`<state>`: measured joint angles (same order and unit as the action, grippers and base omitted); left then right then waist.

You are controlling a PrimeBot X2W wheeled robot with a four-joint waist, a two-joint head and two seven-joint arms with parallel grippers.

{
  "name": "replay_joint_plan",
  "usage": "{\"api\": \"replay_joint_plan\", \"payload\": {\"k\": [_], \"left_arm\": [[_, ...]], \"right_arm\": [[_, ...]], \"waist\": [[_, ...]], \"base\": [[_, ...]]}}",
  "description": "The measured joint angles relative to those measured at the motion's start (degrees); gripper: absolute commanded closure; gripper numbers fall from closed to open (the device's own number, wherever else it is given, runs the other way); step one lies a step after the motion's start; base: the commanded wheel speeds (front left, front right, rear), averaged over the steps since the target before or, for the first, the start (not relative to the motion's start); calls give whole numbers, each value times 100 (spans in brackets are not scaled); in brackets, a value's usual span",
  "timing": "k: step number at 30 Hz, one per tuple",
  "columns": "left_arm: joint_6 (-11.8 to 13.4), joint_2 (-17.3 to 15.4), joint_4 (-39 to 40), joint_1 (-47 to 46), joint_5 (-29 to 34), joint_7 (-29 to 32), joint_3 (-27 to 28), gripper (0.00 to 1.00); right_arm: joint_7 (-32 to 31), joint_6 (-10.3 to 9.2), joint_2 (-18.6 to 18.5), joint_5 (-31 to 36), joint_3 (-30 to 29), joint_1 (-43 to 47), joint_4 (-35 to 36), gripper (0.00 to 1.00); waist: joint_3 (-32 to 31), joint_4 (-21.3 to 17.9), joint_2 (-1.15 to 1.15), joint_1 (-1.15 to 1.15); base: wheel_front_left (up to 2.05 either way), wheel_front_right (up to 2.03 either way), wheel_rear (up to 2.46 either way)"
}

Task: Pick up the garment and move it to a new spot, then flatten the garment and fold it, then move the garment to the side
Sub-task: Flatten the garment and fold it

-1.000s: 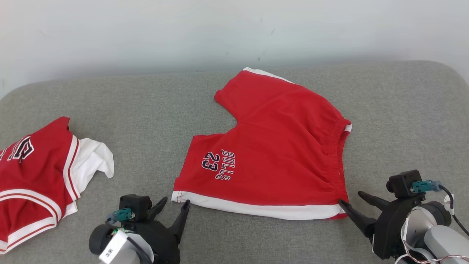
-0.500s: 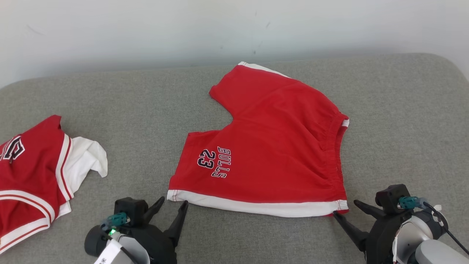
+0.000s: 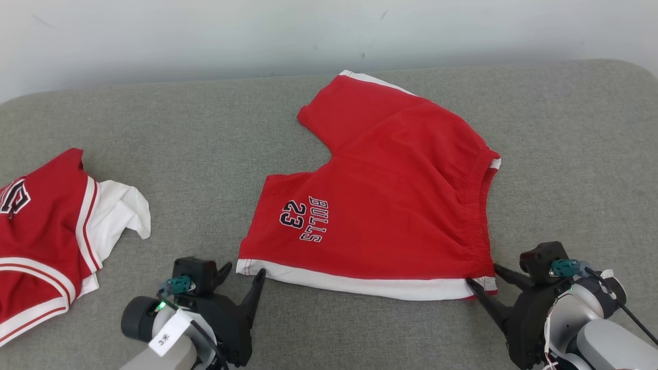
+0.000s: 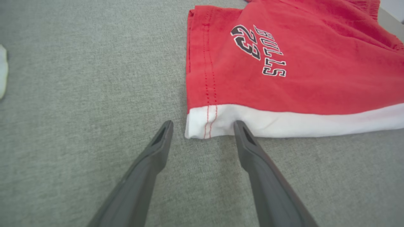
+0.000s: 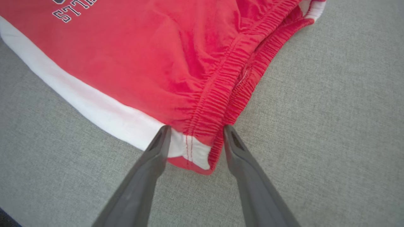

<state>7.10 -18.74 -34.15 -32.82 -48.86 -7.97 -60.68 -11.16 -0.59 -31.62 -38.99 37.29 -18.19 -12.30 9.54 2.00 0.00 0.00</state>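
Corners framed, nothing pinched yet.
Your left gripper [image 3: 244, 269] and right gripper [image 3: 483, 274] stand spread around the shorts [image 3: 401, 205]' corners; closing shallow could catch one layer only.

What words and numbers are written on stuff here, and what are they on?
"BULLS": dark letters outlined in white, on the red cloth shorts with white trim, on the leg nearest the robot.
"23": right beside it, on the same shorts.
Dark lettering on the red and white jersey: cut off at the picture's left edge, cannot be read.
Marks on the small white tag at the bottom left of the head view: too small to read.
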Motion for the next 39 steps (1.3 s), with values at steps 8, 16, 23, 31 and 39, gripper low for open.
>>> {"api": "replay_joint_plan", "payload": {"k": [8, 16, 23, 31, 39], "left_arm": [[0, 120, -171, -80, 318, 119, 52, 100], [0, 141, -164, -26, 605, 197, 105, 100], [0, 115, 147, 104, 753, 319, 213, 100], [-387, -93, 770, -114, 294, 859, 318, 100], [-1162, -260, 597, -2112, -367, 2376, 768, 100]], "right_arm": [[-44, 0, -1, 32, 27, -8, -26, 100], [-42, 0, -12, 36, 12, -8, -3, 100], [-93, 62, -13, -110, -40, -10, 103, 100], [-1166, 535, 7, -860, 32, -722, -9, 100], [-2980, 560, 267, -1250, -109, -3150, -805, 100]], "waist": [[-22, 30, 0, 0], [-175, 72, 0, 0], [-254, 88, 0, 0], [-54, 48, 0, 0], [464, -15, 1, 1]], "base": [[0, 0, 0], [0, 0, 0], [0, 0, 0], [0, 0, 0], [0, 0, 0]]}}
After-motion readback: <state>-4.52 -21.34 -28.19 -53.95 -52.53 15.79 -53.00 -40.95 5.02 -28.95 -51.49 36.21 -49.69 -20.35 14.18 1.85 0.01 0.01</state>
